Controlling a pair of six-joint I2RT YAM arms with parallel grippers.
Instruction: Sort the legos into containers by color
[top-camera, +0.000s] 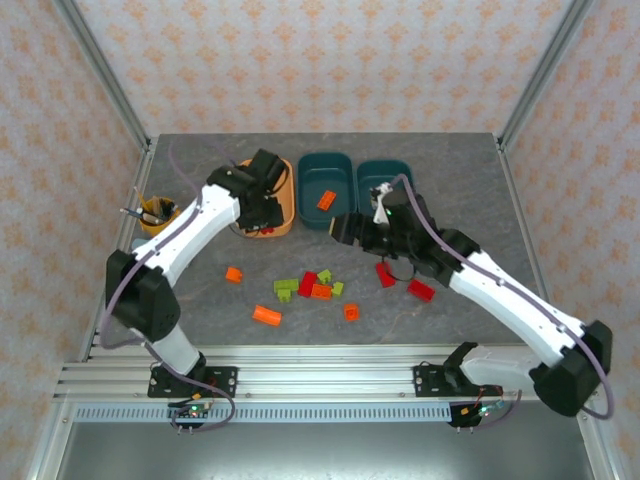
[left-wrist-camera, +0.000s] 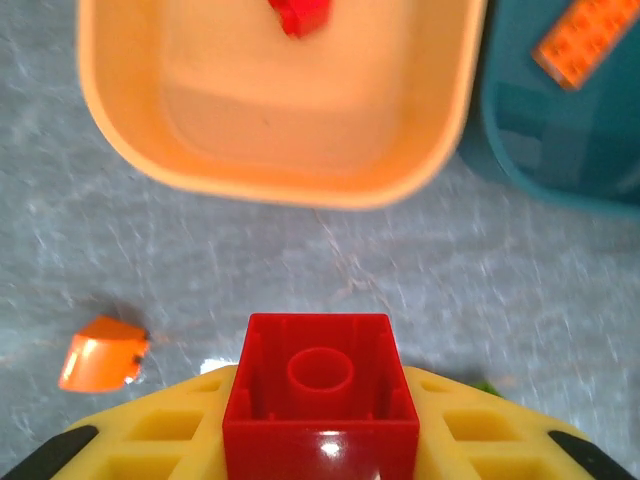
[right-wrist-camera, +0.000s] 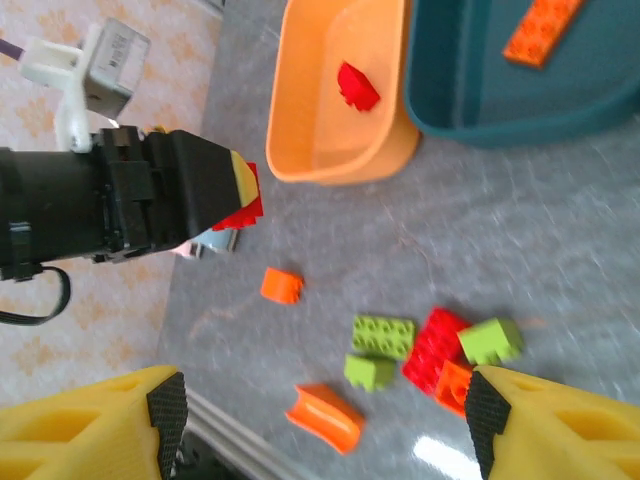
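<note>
Loose on table (top-camera: 450, 190) up front: red, orange, green legos (top-camera: 308, 284). Beyond, spread wide: right gripper (right-wrist-camera: 325, 405). Clamped in left gripper (left-wrist-camera: 320, 450): red brick (left-wrist-camera: 320, 385), just short of orange tub (left-wrist-camera: 300, 192). Inside that tub: second red brick (left-wrist-camera: 298, 14). In teal tub (top-camera: 322, 175): orange brick (top-camera: 327, 200).

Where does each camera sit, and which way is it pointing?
Top external: above and behind the arms, looking down on the table; left arm and right arm show.
Left wrist: on the left arm, facing the light orange tub; the left claw shows, shut on a red brick.
Right wrist: on the right arm, facing loose legos on the table; the open right claw's yellow fingers frame it.
Shared: both wrist views show the light orange tub.
</note>
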